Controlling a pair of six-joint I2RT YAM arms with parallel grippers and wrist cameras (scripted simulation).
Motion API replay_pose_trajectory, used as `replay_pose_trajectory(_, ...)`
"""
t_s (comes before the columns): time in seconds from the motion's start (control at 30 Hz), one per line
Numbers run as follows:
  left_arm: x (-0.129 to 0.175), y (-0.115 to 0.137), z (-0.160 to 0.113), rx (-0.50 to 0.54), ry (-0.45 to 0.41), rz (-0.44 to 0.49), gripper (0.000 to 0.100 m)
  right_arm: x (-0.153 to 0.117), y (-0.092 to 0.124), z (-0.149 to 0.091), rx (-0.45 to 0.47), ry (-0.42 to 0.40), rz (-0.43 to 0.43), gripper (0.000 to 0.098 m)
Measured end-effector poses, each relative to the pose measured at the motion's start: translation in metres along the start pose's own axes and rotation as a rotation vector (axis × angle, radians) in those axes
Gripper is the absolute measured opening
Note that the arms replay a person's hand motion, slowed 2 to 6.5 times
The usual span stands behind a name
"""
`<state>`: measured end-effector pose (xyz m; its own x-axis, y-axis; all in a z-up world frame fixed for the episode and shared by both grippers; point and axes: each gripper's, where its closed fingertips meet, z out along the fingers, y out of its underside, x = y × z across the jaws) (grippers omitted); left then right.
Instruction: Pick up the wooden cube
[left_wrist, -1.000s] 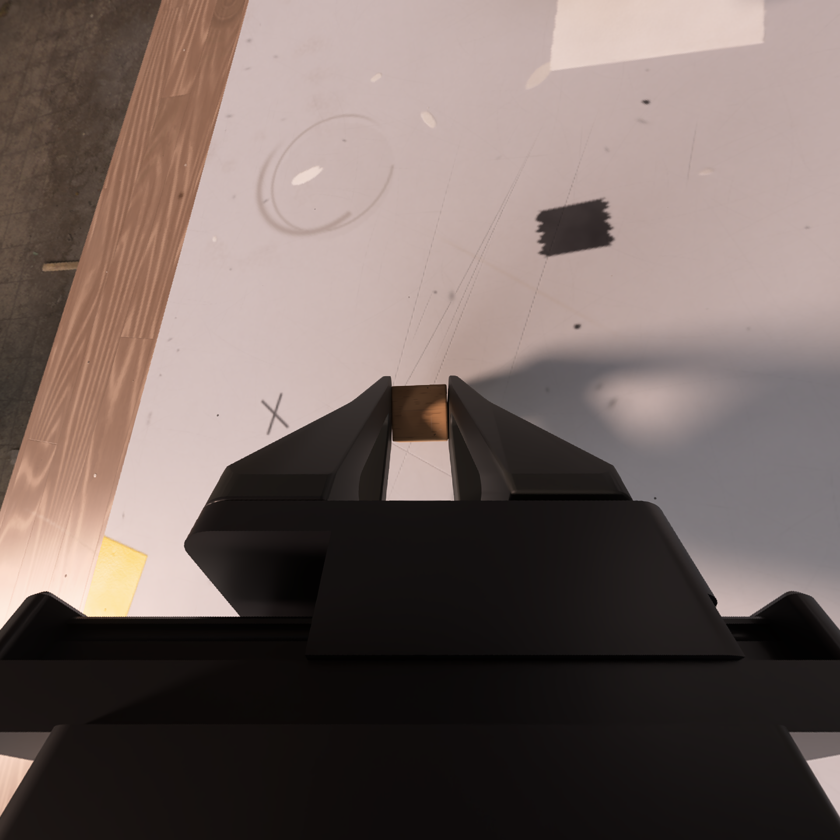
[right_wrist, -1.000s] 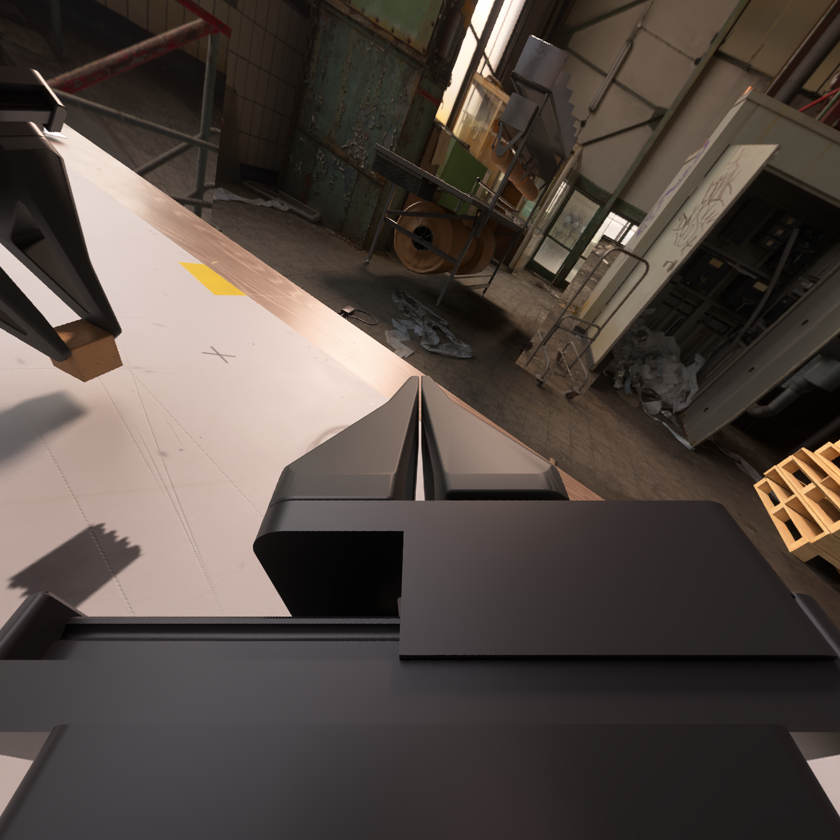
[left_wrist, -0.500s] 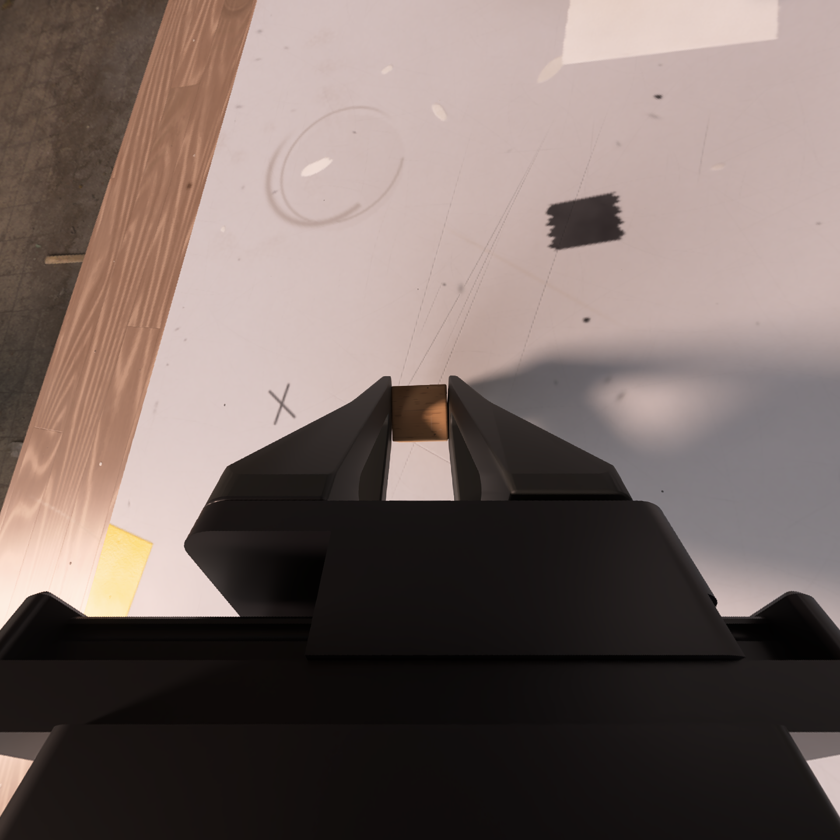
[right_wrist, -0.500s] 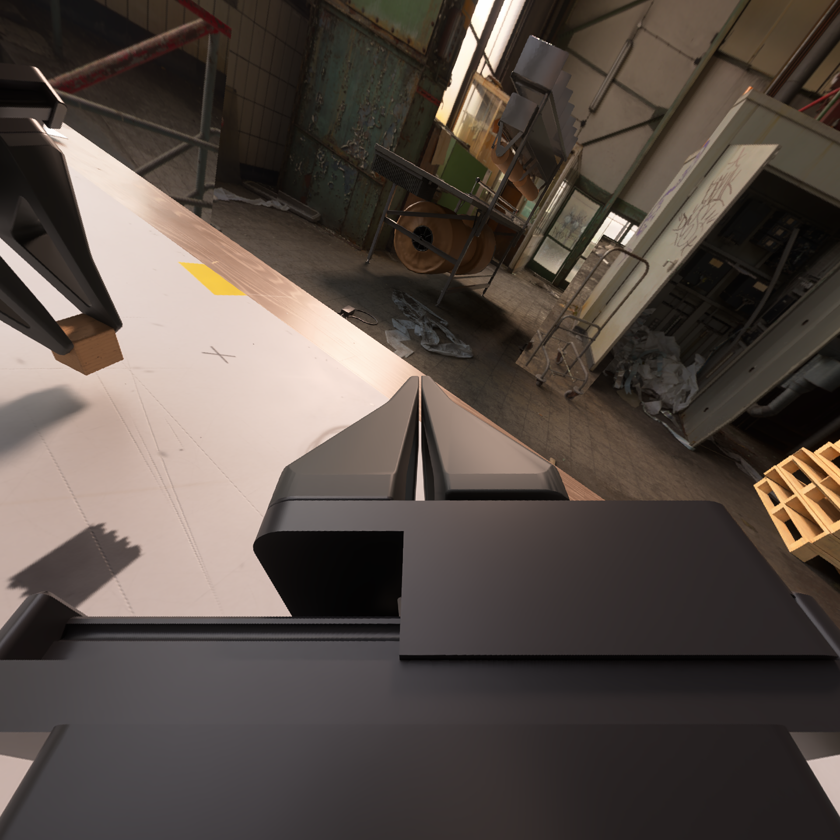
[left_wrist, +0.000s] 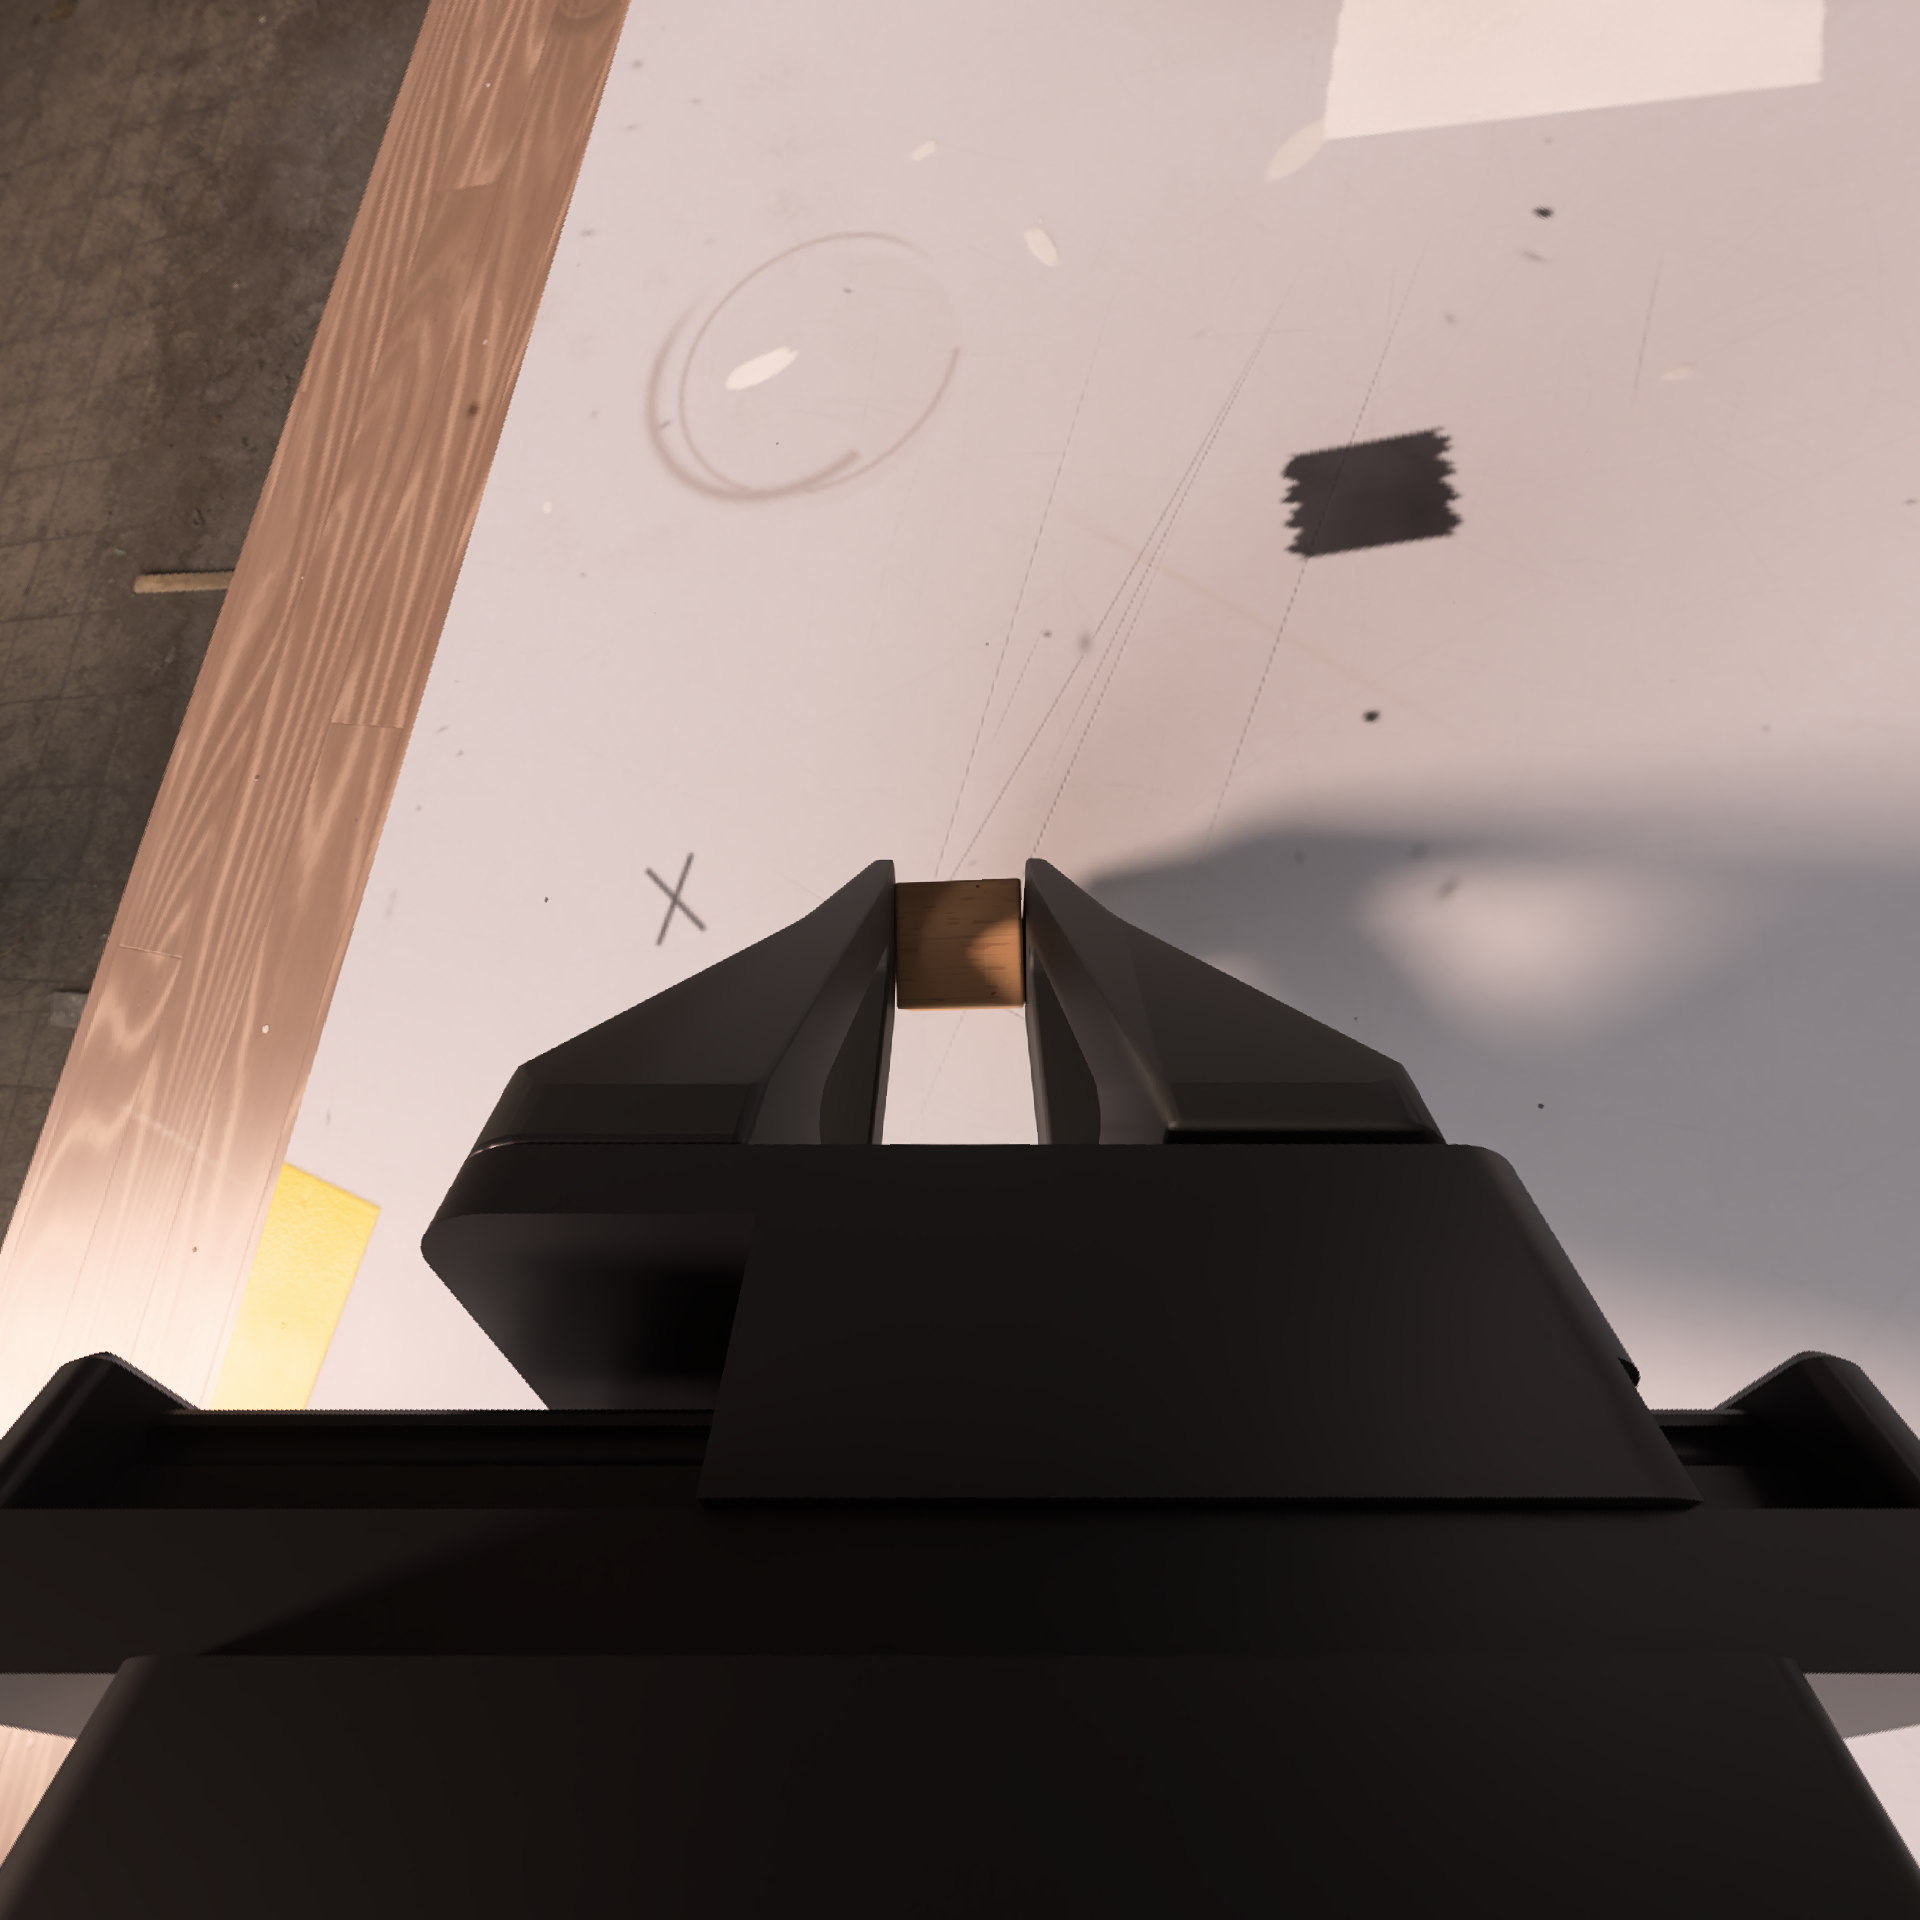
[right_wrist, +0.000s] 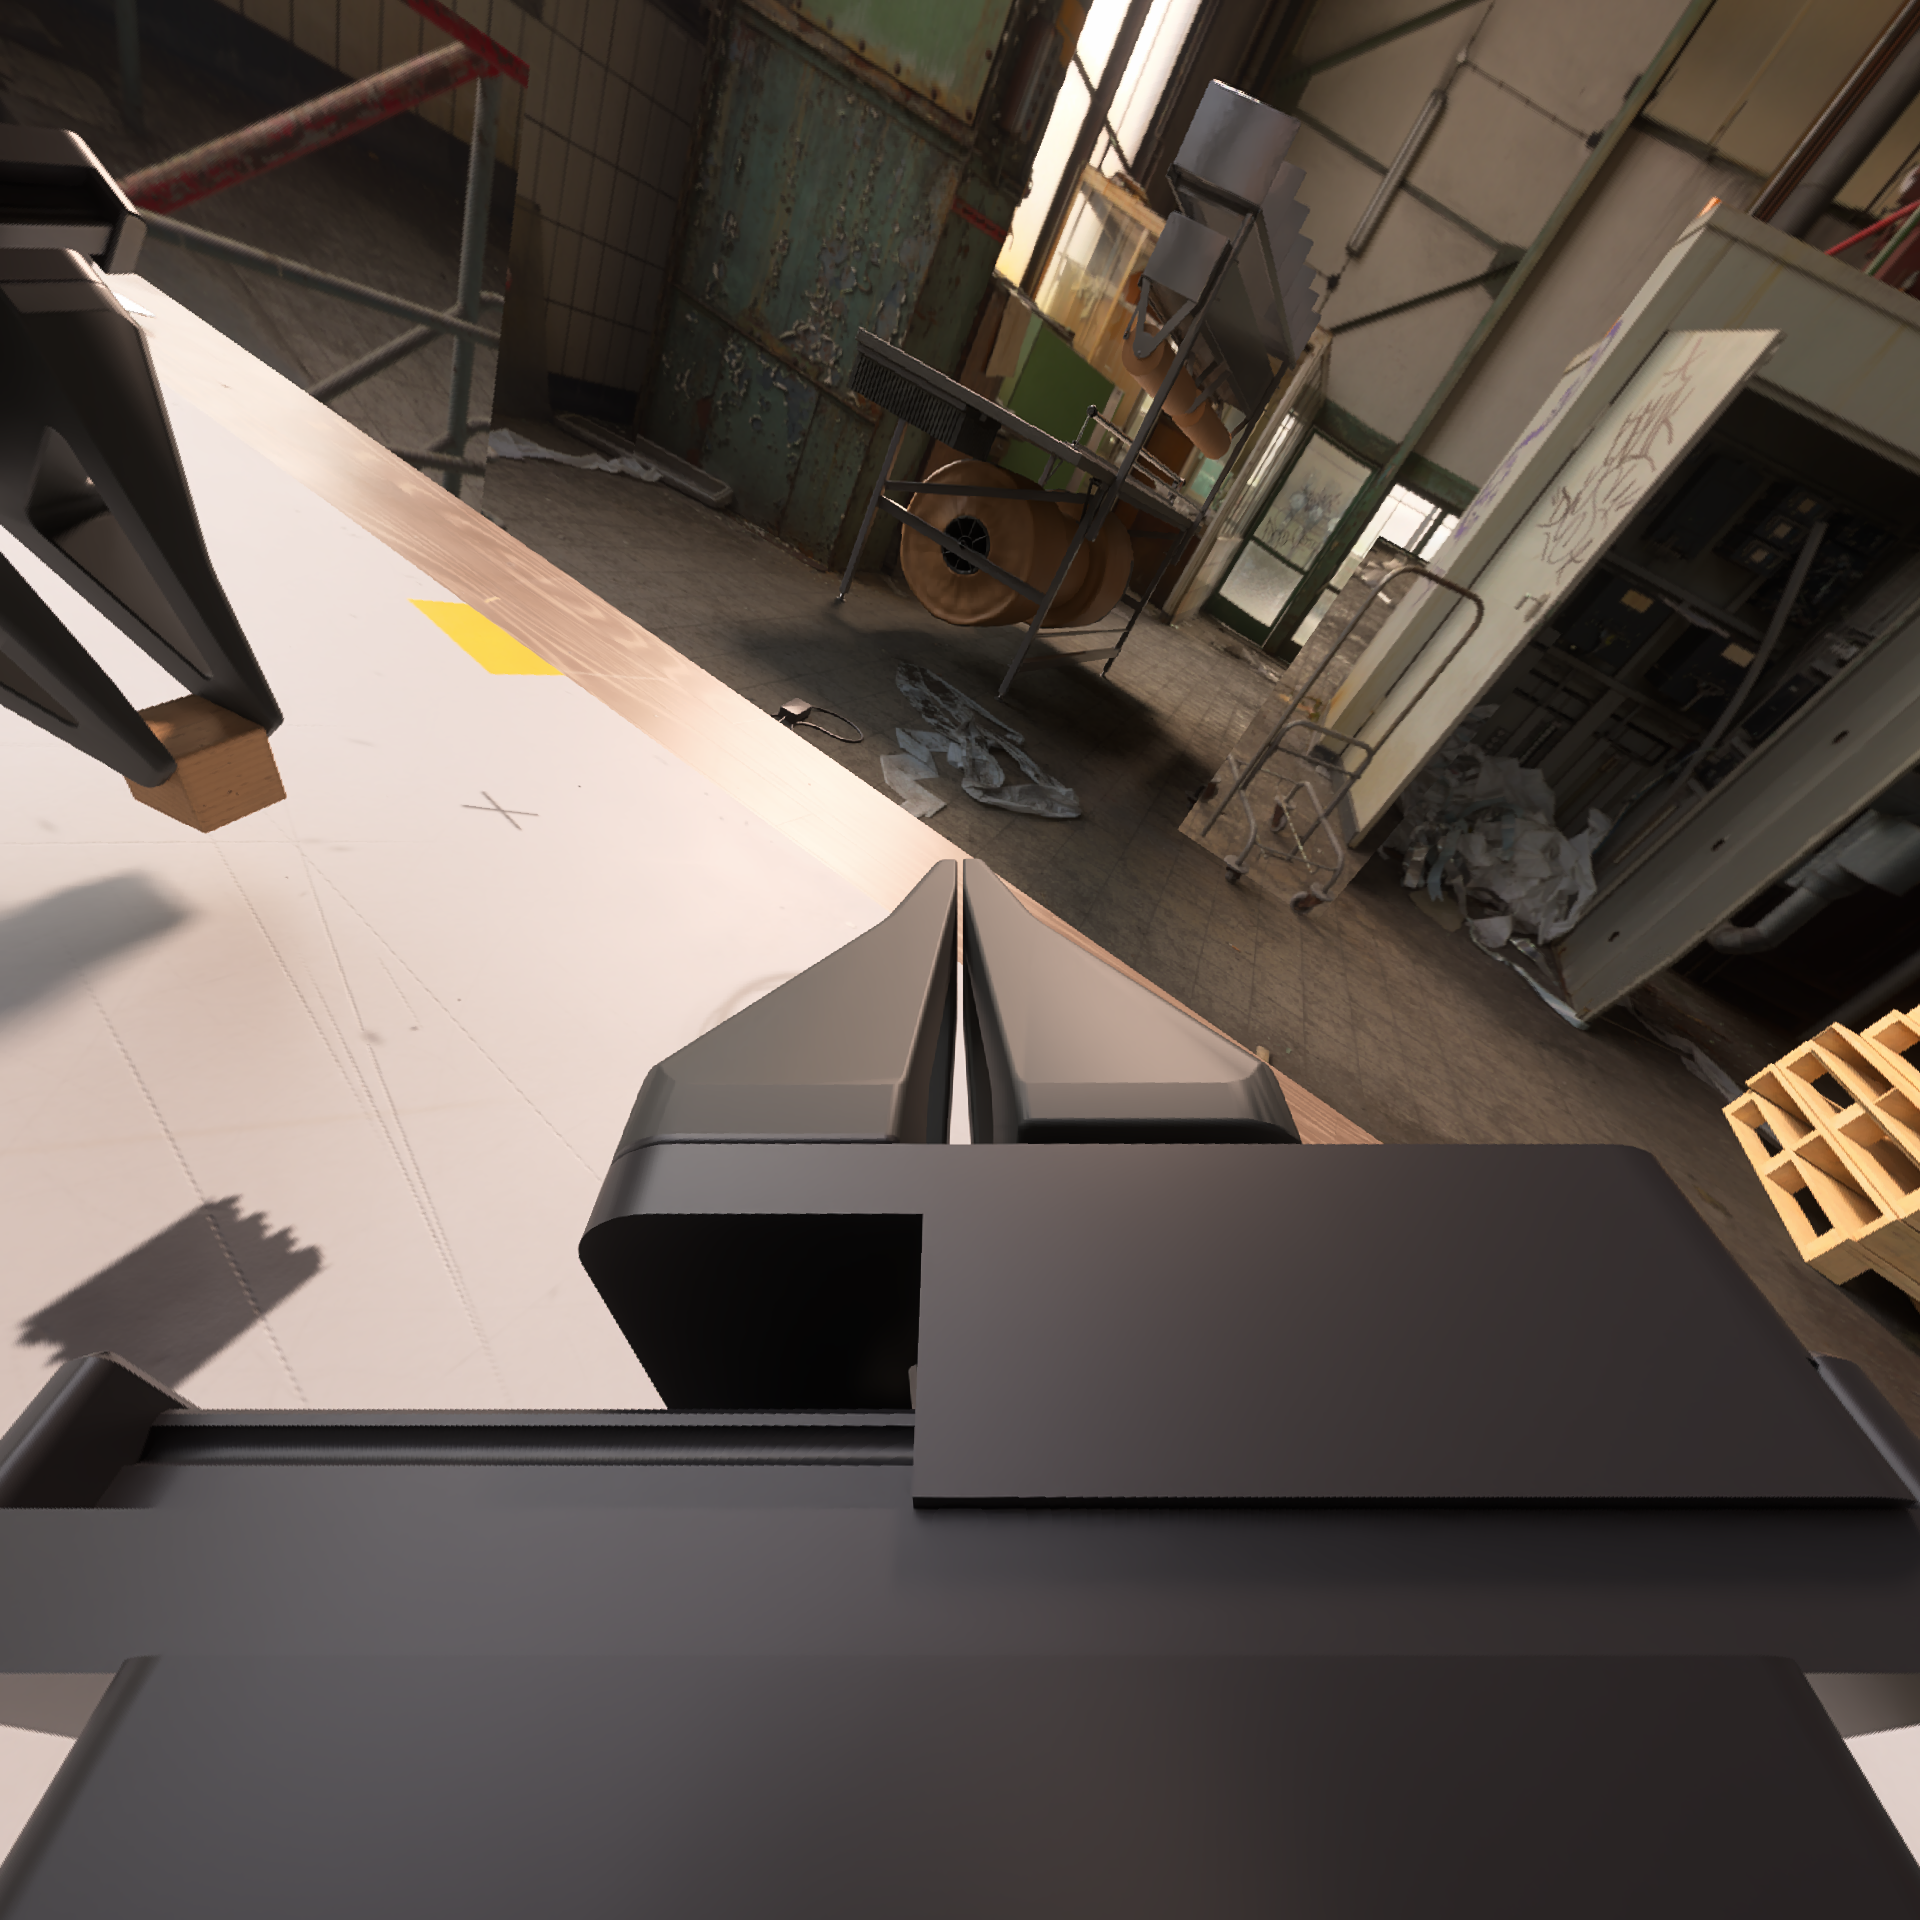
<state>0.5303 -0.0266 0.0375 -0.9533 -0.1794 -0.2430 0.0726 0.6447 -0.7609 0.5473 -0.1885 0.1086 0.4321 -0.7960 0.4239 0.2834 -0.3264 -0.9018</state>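
Observation:
The small wooden cube (left_wrist: 959, 943) is clamped between the black fingers of my left gripper (left_wrist: 959, 894), held in the air above the white tabletop. In the right wrist view the same cube (right_wrist: 213, 774) hangs at the far left in the left gripper (right_wrist: 203, 743), clear of the table, with its shadow below. My right gripper (right_wrist: 959, 873) is shut and empty, fingers pressed together, above the table near its wooden edge.
The white tabletop (left_wrist: 935, 582) bears a ring stain (left_wrist: 805, 364), a pencilled cross (left_wrist: 675, 904), a black tape patch (left_wrist: 1371, 494) and a yellow tape patch (left_wrist: 296, 1278). A wooden border (left_wrist: 312, 582) runs along the left edge. Beyond it lies workshop floor.
The left gripper has risen a little with the cube; table marks drift slightly in its view. In the right wrist view the cube sits higher. The right gripper has not moved.

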Motion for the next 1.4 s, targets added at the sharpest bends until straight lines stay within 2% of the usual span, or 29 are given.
replay_pose_trajectory(1.4,-0.016,0.001,-0.015,0.044,-0.111,0.044,0.021,0.000,0.000,0.000,0.000,0.000,0.000,0.0009)
